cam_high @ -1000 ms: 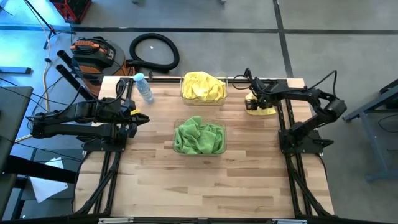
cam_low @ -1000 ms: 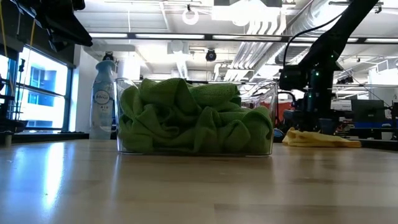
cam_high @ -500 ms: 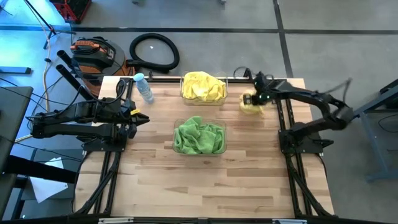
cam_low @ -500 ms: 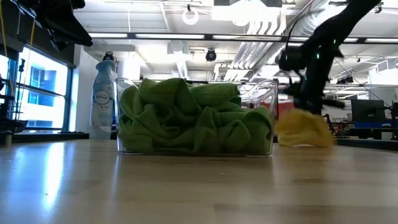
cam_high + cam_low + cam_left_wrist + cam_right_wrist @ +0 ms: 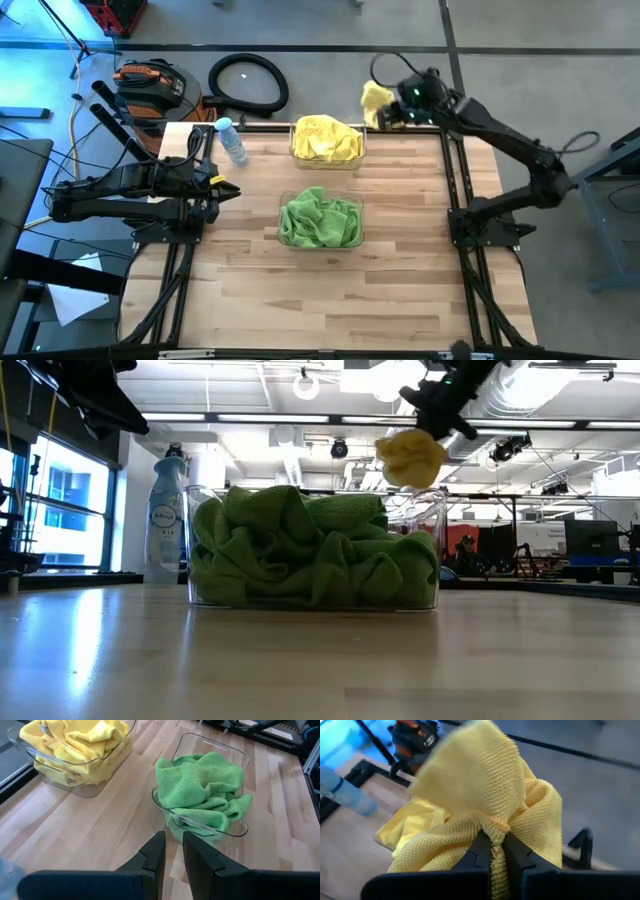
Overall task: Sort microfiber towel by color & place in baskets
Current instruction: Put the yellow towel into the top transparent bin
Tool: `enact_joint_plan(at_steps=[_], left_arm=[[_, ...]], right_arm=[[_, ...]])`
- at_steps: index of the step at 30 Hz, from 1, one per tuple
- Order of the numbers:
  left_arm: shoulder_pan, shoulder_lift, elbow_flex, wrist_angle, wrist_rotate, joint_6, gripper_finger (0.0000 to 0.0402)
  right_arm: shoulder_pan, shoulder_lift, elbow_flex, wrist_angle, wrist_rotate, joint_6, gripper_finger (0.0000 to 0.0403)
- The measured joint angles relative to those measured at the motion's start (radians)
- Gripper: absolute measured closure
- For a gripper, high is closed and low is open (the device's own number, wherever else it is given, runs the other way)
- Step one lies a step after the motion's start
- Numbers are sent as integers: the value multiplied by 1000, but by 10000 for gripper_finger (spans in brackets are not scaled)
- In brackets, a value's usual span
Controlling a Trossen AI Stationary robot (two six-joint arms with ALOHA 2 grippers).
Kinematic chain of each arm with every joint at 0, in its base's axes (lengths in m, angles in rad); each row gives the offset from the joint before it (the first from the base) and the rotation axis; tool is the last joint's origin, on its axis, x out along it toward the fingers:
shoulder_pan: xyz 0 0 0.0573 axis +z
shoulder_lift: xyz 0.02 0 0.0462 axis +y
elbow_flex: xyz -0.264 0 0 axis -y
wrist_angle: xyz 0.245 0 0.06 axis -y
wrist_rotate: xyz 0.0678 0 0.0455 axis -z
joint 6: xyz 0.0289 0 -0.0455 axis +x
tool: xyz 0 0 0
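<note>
right end effector (image 5: 492, 851) pinches a bunched yellow towel (image 5: 480, 805) aloft, its folds trailing lengthwise from the fingertips.

A label is carried by the spray bottle (image 5: 166, 520) (blue-capped, beside the green towels), and the brand name on it can be read.

- The hanging towel (image 5: 485, 815) pinched in the dark right gripper (image 5: 492, 852) is bright yellow, with a fine ribbed weave.
- The far basket (image 5: 327, 155) is clear and colourless, and the yellow towels (image 5: 326, 136) in it match the hanging one.
- The near basket (image 5: 320, 241) is equally clear; the green towels (image 5: 320, 218) in it are bright green.
- The dark left gripper (image 5: 172, 856) has a small yellow piece on it.
- The table (image 5: 330, 290) is pale striped wood.
- The bottle (image 5: 231, 140), far left, is clear with a blue cap.
</note>
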State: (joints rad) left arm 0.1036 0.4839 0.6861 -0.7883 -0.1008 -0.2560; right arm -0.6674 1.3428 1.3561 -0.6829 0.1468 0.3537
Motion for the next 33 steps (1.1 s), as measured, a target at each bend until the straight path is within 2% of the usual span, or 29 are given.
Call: enact_joint_plan(at_steps=[4, 9, 11, 17, 23, 33], left_arm=[[0, 0, 0, 0, 0, -1, 348], [0, 0, 0, 0, 0, -2, 348], [0, 0, 0, 0, 0, -4, 348], [0, 0, 0, 0, 0, -4, 348], [0, 0, 0, 0, 0, -4, 348], [0, 0, 0, 0, -10, -4, 348]], right_arm=[[13, 142, 163, -97, -55, -111, 401], [35, 336, 300, -232, -225, -184, 402], [37, 393, 338, -244, -252, -217, 402], [53, 546, 418, -279, -181, -310, 402], [56, 650, 454, -272, -177, -394, 402], [59, 776, 456, -223, -178, -415, 401]])
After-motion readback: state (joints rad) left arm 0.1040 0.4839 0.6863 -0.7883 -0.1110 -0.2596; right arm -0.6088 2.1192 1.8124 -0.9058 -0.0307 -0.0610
